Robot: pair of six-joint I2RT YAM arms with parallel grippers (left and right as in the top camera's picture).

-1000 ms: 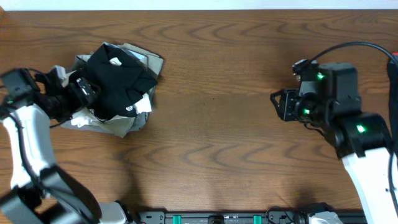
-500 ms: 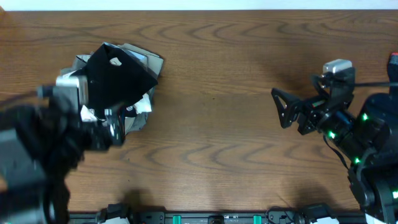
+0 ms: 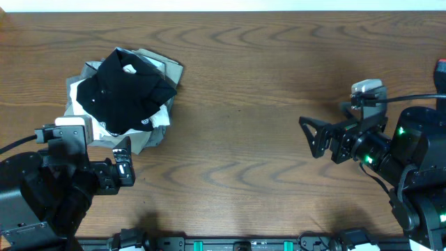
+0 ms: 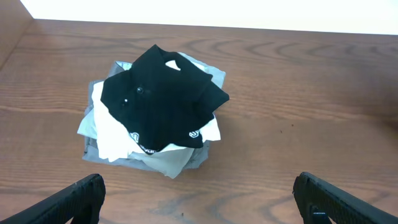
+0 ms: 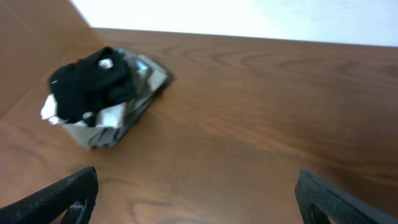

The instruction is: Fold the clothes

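Note:
The clothes lie in a rumpled pile at the table's left. A black T-shirt (image 3: 122, 94) (image 4: 158, 102) (image 5: 90, 87) sits on top, with a white garment (image 4: 112, 134) and a grey one (image 4: 180, 162) (image 3: 143, 141) under it. My left gripper (image 3: 125, 164) (image 4: 202, 205) hangs open and raised, pulled back toward the front of the pile, touching nothing. My right gripper (image 3: 311, 136) (image 5: 199, 202) is open wide over bare wood at the right, far from the pile, its fingers pointing left.
The wooden table (image 3: 237, 167) runs to a pale wall strip at the back. A black rail with green parts (image 3: 244, 244) lines the front edge. A red object (image 3: 440, 66) shows at the right border. A cable (image 3: 390, 52) arcs over the right arm.
My left gripper has drawn away from the pile toward the front edge, leaving the black T-shirt on top. My right gripper's jaws have spread wide and the arm has risen, moving slightly toward the front.

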